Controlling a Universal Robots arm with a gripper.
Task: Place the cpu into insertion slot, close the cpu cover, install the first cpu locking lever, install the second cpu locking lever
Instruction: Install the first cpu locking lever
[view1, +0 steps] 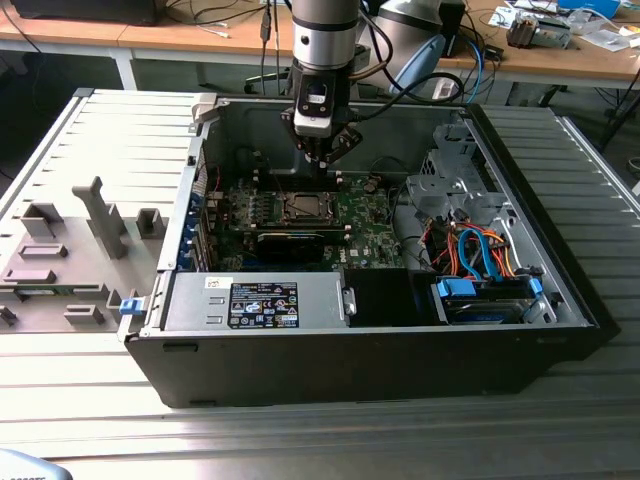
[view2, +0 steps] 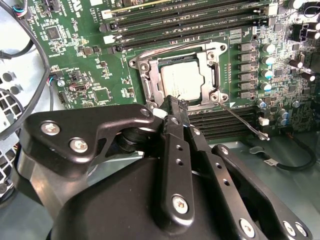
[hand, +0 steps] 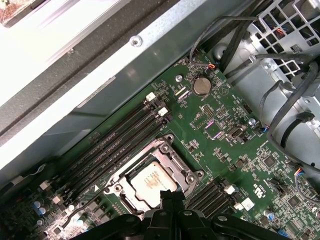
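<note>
An open computer case (view1: 560, 300) lies on a metal table, its green motherboard (view1: 350, 215) facing up so the arm can reach in from above. The gripper (view2: 172, 102) hangs just over the insertion slot (view2: 182, 80), its fingers pressed together on nothing. The cpu (hand: 150, 182) already sits flat in the socket, and the cpu cover (hand: 172, 155) lies down around it, framing its silvery top. A thin locking lever (view2: 245, 122) angles away from the socket.
</note>
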